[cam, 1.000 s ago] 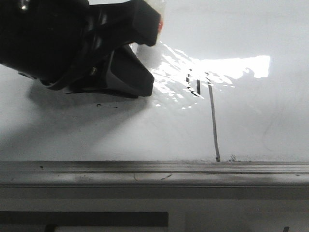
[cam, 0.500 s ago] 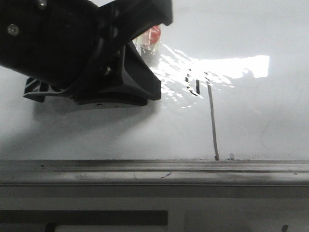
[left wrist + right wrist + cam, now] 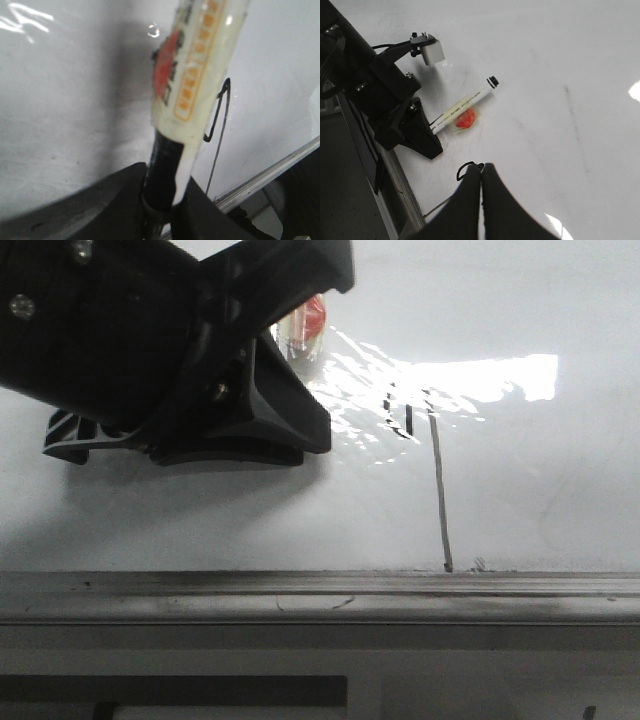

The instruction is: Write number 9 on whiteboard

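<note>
The number 9 [image 3: 437,475] is drawn in black on the whiteboard [image 3: 540,470], a narrow loop with a long thin tail running down to the grey rail [image 3: 320,590]. My left gripper [image 3: 318,345] is shut on a cream marker [image 3: 308,322] with a red and orange label, just left of the figure. In the left wrist view the marker [image 3: 195,70] rises from the jaws with the 9 [image 3: 220,107] beside it. My right gripper [image 3: 481,169] is shut and empty above the 9's loop [image 3: 463,171]. It looks at the left gripper [image 3: 427,132] and marker [image 3: 465,104].
The board's metal rail [image 3: 395,170] runs along the near edge, with the robot's base frame below it [image 3: 320,680]. Strong glare [image 3: 480,380] lies on the board around the top of the figure. Faint grey smudges [image 3: 570,100] mark the far board.
My left gripper with the marker has shifted slightly right over the last second; more of the marker's red label now shows. The figure is unchanged.
</note>
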`<move>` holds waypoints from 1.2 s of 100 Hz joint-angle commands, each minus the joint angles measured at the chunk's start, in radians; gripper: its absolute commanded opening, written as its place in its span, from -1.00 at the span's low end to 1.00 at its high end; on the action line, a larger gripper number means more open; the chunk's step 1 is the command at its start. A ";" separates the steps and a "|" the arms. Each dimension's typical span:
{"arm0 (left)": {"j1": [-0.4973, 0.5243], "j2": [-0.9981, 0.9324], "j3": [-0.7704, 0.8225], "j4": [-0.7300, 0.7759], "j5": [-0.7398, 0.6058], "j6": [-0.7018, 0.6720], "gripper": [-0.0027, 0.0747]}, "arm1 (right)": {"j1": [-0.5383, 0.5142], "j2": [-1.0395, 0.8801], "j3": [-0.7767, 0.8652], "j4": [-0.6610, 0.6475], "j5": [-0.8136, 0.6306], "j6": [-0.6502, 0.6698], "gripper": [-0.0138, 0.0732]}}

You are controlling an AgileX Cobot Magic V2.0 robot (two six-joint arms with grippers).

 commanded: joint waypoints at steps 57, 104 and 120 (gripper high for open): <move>0.013 0.003 -0.001 -0.100 -0.238 -0.001 -0.71 | 0.001 -0.004 -0.029 -0.042 -0.072 0.002 -0.82; 0.013 0.003 -0.001 -0.110 -0.268 -0.001 0.06 | 0.001 -0.004 -0.029 -0.042 -0.100 0.002 -0.82; 0.013 0.003 -0.001 -0.110 -0.268 -0.001 0.21 | 0.001 -0.004 -0.029 -0.042 -0.101 0.002 -0.82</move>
